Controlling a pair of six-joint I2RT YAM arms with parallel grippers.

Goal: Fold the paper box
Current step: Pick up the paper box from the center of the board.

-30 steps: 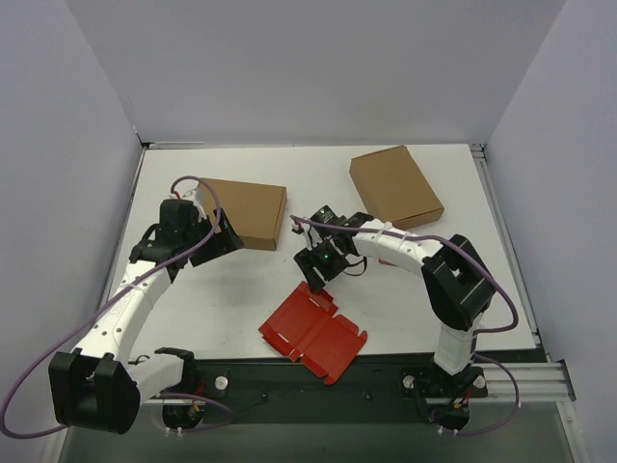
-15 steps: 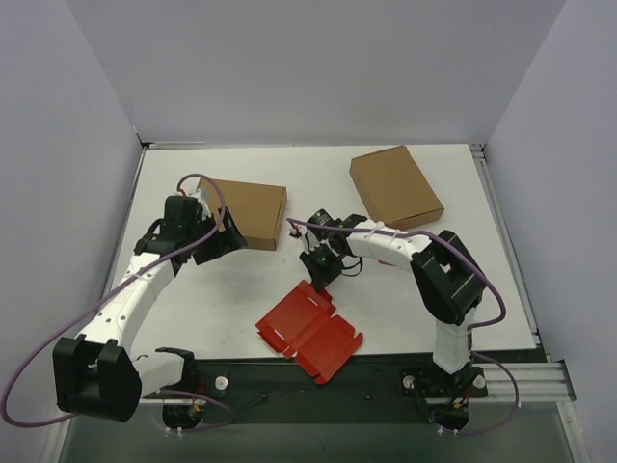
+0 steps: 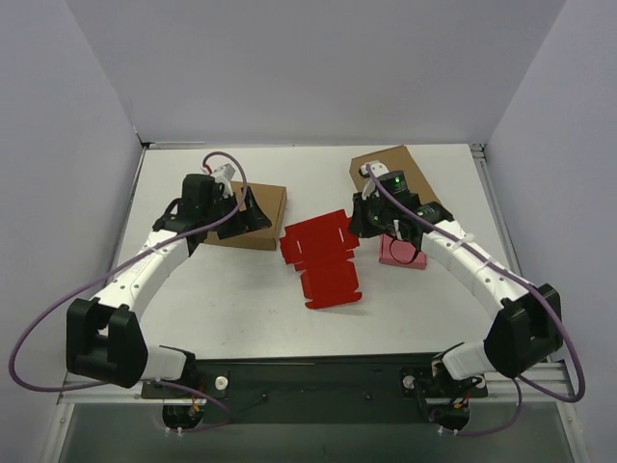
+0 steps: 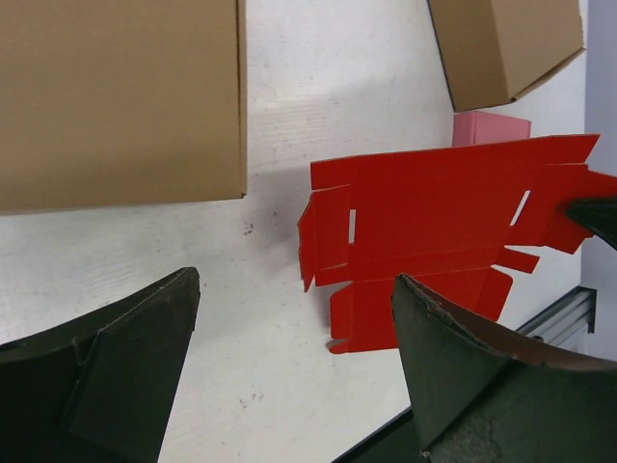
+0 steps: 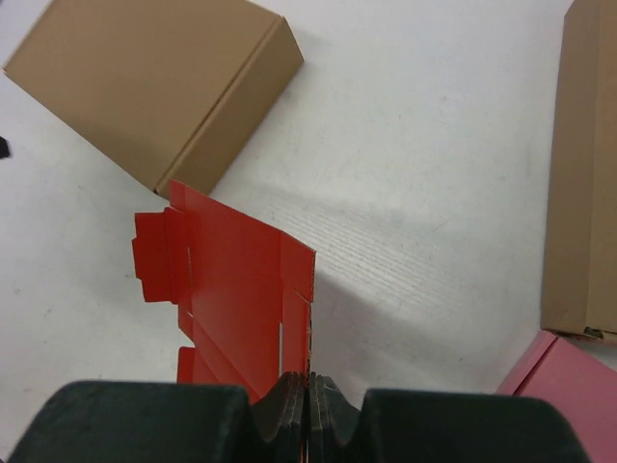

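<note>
The paper box [image 3: 321,257] [image 4: 434,217] [image 5: 236,280] is an unfolded red sheet near the middle of the counter [image 3: 231,289]. Its flaps are spread and no walls are formed, so it encloses nothing. The right end effector [image 3: 360,226] [image 5: 308,388] is at the sheet's 3 o'clock edge, its fingers pressed fully together on that edge. In the right wrist view the sheet runs away from the pinch, raised and tilted, with its shadow on the counter beside it; whether its far flaps touch the surface I cannot tell. Just past the grip, also at 3 o'clock, is a small pink box [image 3: 395,254] [image 4: 492,127] [image 5: 569,386]. A brown box [image 3: 412,166] [image 4: 506,48] [image 5: 583,164] lies at 1 o'clock and another brown box [image 3: 272,204] [image 4: 116,96] [image 5: 159,87] at 10 o'clock. Both are shut, so their contents are hidden. The left end effector [image 3: 253,214] [image 4: 294,280] hovers over the near corner of the 10 o'clock box, apart from the sheet, its fingers spread as wide as they go and gripping nothing.
</note>
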